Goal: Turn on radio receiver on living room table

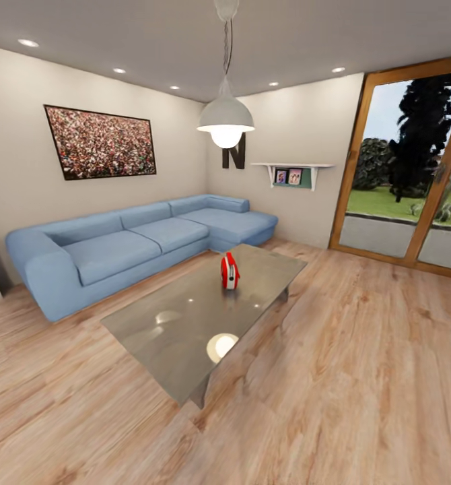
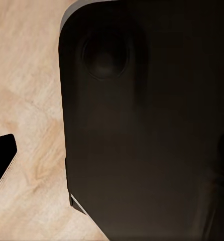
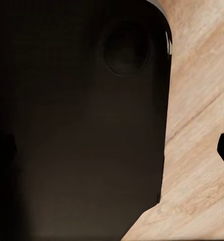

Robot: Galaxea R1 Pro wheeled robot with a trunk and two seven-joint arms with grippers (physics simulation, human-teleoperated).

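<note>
From my head camera I see the small rounded red radio receiver with its white-grey side band (image 1: 230,271) standing upright on the large low rectangular table with a glossy grey-beige top (image 1: 185,337). It sits toward the far half of the tabletop, around the middle of its width, and a faint reflection of it shows in the surface below it. Nothing is touching it.

Bright round reflections of the white dome pendant lamp (image 1: 225,121) lie on the nearer part of the tabletop. Behind the table runs the blue L-shaped sofa (image 1: 131,246), along the beige wall that carries the dark-framed crowd photo (image 1: 99,143). In the far corner I make out a dark letter N (image 1: 233,156) and a small white wall shelf with framed pictures (image 1: 293,175). The wood-framed glass doors (image 1: 414,168) open on grass and trees. Light wood floor (image 1: 360,377) lies between me and the table.

My left wrist camera looks at a large dark rounded body panel (image 2: 142,125) of the robot, with floor beside it and a black tip at the frame edge. The right wrist camera shows a similar dark panel (image 3: 77,125) over floor. I cannot tell how far either end effector is open or whether it holds anything.
</note>
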